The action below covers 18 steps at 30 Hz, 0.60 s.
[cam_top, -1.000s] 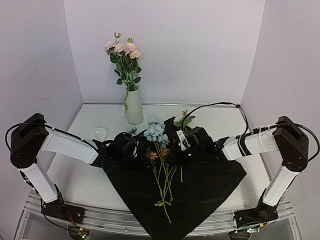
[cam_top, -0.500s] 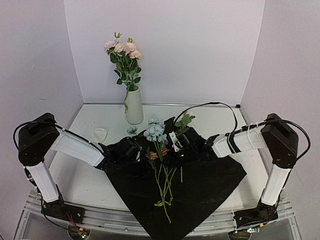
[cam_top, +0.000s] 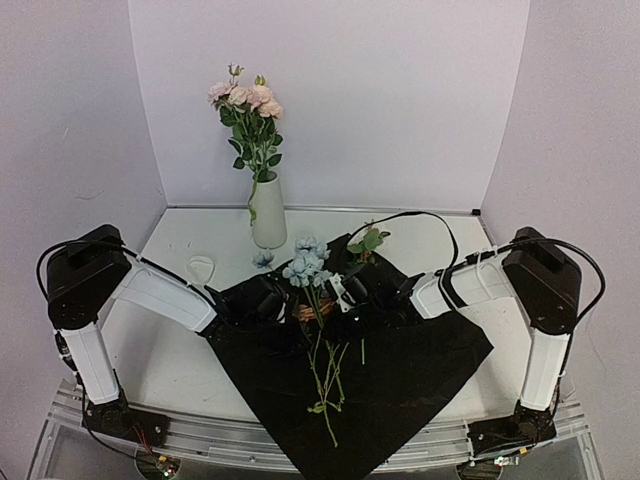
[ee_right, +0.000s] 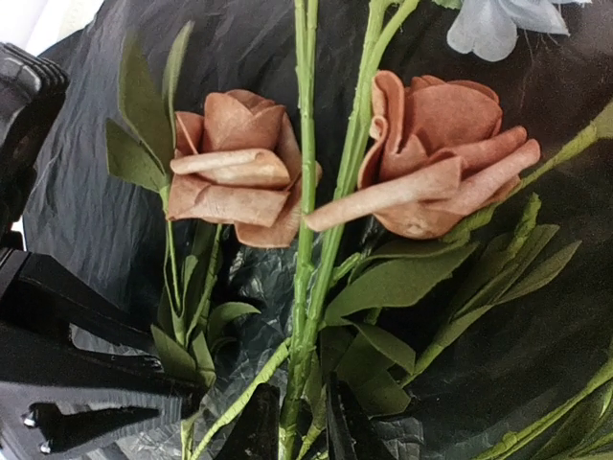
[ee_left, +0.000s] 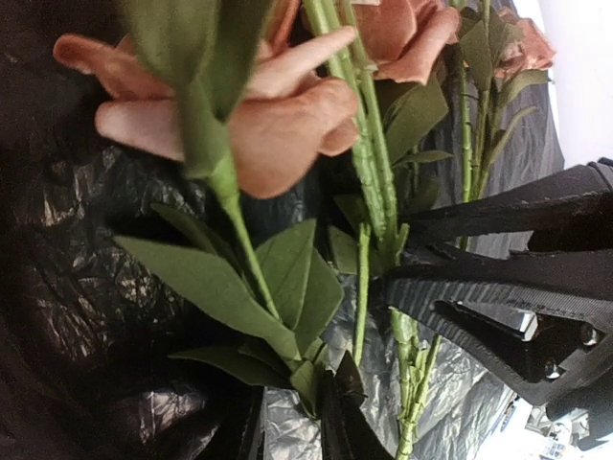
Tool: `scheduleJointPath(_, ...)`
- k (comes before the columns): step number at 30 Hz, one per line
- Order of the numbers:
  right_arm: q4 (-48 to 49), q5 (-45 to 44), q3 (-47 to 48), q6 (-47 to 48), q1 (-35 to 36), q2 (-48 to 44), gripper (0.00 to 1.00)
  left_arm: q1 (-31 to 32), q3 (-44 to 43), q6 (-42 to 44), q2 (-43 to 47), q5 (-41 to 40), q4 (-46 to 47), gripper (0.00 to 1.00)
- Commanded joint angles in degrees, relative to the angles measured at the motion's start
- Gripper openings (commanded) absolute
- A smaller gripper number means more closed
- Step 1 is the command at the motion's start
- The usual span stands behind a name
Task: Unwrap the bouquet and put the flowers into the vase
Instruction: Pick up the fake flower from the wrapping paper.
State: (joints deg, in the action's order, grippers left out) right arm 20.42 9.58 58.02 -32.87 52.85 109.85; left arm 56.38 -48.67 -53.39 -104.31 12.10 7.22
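Note:
The white vase (cam_top: 268, 212) stands at the back and holds pink flowers (cam_top: 245, 100). The bouquet is unwrapped. Its loose flowers (cam_top: 318, 340) lie on the spread black sheet (cam_top: 400, 380), blue heads (cam_top: 305, 262) at the top and rust roses (ee_right: 239, 172) below them. My left gripper (cam_top: 288, 303) (ee_left: 292, 383) stands open by a narrow gap around one rust rose's (ee_left: 259, 125) leafy stem, with sheet showing between the jaws. From the other side my right gripper (cam_top: 338, 297) (ee_right: 299, 388) is shut on the middle green stems (ee_right: 305, 287), which fill its gap.
A small white item (cam_top: 201, 268) lies on the table left of the sheet. One blue flower head (cam_top: 264, 259) rests near the vase's foot. The sheet's front corner hangs over the near table edge (cam_top: 330, 445). Purple walls close in the back and both sides.
Both arms moved slightly further inward at the flowers from either side. Both sets of jaws narrowed, the left one more. The blue heads shifted slightly.

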Motion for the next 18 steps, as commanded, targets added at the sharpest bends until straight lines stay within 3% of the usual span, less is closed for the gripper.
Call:
scheduleJointPath(1,-2.5,-0.4,1.8,0.1,0.4,0.4,0.19,0.3,-1.9,1.4,-1.1,0.4,1.6,0.19)
scheduleJointPath(11,-6.4,-2.4,4.8,0.2,1.1,3.2,0.23,0.5,-2.2,3.4,-2.5,-0.1,2.1,0.13)
scheduleJointPath(18,-6.7,-4.1,4.6,-0.5,1.2,1.0,0.0,0.8,-2.5,4.4,-3.6,-0.5,2.2,0.1)
